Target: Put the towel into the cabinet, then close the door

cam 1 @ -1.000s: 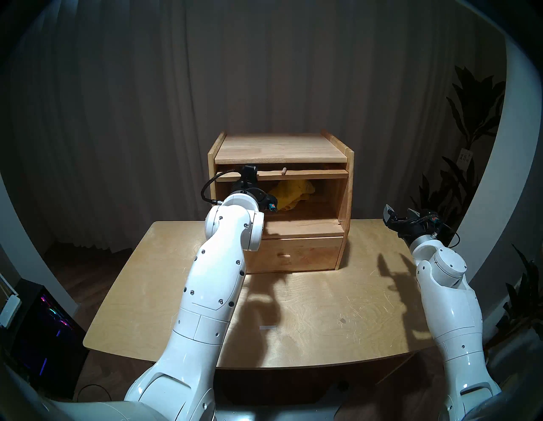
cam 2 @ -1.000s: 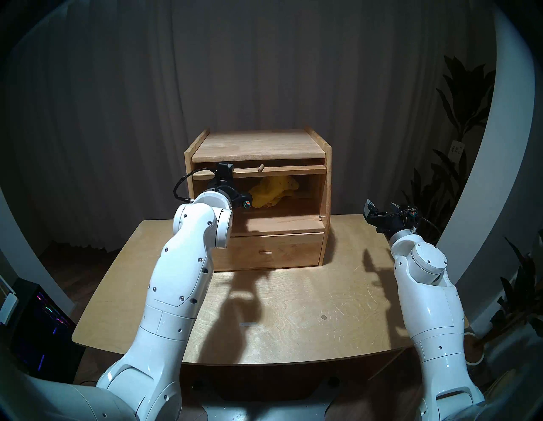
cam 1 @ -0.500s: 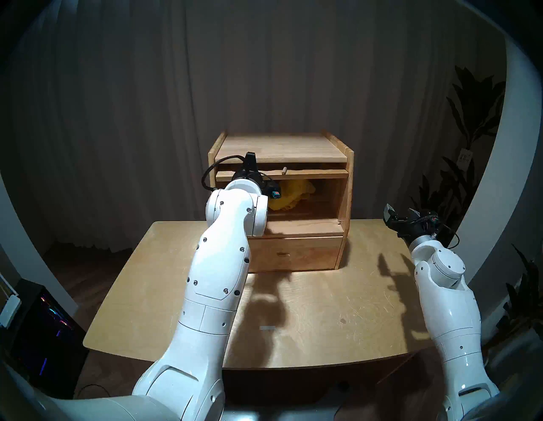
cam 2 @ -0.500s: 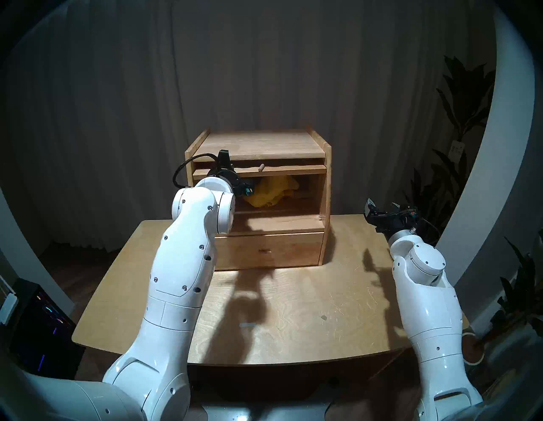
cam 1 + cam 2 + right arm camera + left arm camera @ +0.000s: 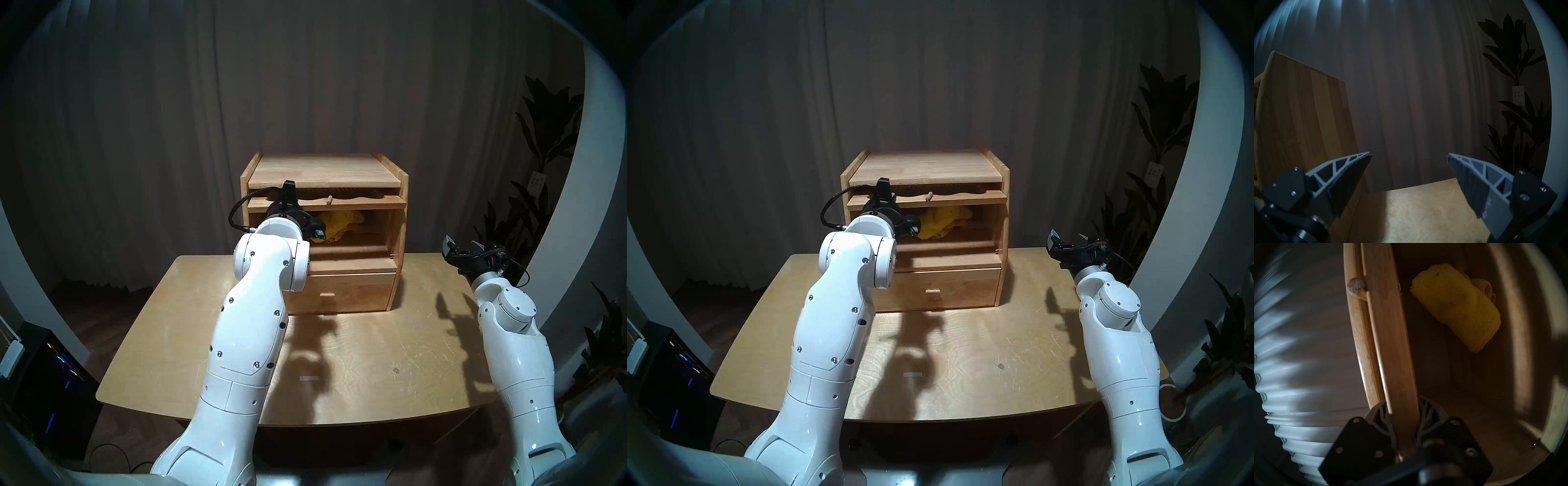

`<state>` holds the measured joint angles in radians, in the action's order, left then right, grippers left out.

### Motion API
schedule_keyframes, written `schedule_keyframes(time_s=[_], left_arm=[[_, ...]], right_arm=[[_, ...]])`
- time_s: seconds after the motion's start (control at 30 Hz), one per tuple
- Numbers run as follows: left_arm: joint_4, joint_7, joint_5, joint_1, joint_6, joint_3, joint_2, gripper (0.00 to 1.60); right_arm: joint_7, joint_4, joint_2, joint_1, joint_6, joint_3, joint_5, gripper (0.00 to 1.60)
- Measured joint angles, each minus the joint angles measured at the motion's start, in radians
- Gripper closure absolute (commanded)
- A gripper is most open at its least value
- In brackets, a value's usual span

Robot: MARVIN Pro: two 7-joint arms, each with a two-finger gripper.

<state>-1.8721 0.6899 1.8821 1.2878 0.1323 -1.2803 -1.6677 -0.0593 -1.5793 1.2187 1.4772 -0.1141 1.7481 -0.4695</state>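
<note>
1. The cabinet [image 5: 324,234] mouth is part blocked — the left gripper [image 5: 1403,414], clamped on the door [image 5: 356,202] edge, and its arm fill the left half.
2. The door lies nearly level across the top, so entry runs beneath it.
3. The towel [image 5: 341,222] sits deep at the back; the compartment floor before it lies bare.
4. The table [image 5: 390,356] between cabinet and right gripper [image 5: 1409,158] — jaws wide apart — is unobstructed.
</note>
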Motion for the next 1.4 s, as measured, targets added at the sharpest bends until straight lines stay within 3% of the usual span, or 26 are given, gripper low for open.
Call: schedule_keyframes(time_s=[0.53,0.83,1.4], left_arm=[[-0.133,-0.046,-0.003,0.129,0.024,0.017,0.031,1.6],[-0.246,-0.061,-0.001,0.252,0.059,0.066,0.082,1.6],[-0.405,-0.104,-0.001,0.445,0.122,0.103,0.173,1.6]], right_arm=[[-0.003,0.002,0.0,-0.001,0.0,0.001,0.005,0.0],[-0.005,0.003,0.001,-0.002,0.0,0.002,0.008,0.0],[-0.008,0.003,0.002,-0.002,0.0,0.004,0.011,0.0]])
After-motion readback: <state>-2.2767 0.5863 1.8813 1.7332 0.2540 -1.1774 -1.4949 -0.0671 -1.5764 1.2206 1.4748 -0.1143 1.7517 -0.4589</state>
